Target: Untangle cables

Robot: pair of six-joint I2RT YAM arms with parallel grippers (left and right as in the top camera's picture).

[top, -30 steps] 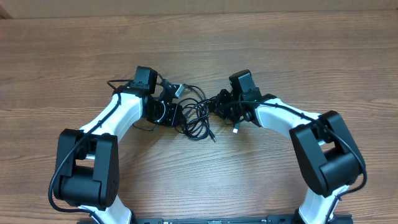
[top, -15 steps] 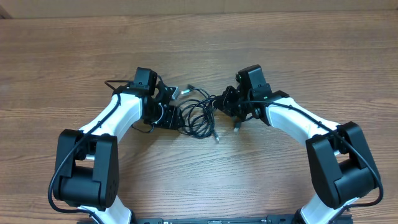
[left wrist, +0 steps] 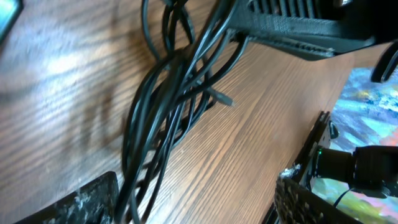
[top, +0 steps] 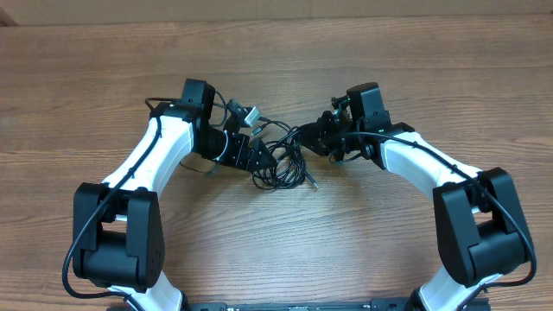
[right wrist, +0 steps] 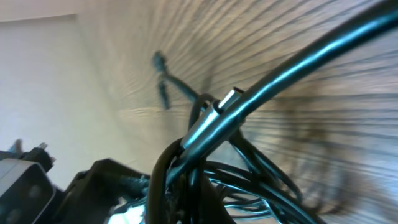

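Cables (top: pixel 278 166) bunched on table (top: pixel 389 69); right tool (top: pixel 306 139) pinching them.

You're looking down on a brown wood-grain counter (top: pixel 276 250), with a paler strip (top: pixel 432 7) along its far edge. On the left wrist view a glare (left wrist: pixel 62 62) sits on the grain, and a colourful patterned patch (left wrist: pixel 373 106) shows beyond the edge. On the right wrist view, a plain pale surface (right wrist: pixel 37 81).

1. Two arms: left arm (top: pixel 155 160), right arm (top: pixel 423 164).
2. Two tools: left tool (top: pixel 257 159), right tool (top: pixel 311 138).
3. One bunch of cables (top: pixel 281 166); its cords overlap too much to count.
4. Two plugs show clear of the bunch: silver plug (top: pixel 251 115), thin plug (top: pixel 312 183).
5. One tabletop (top: pixel 389 69).
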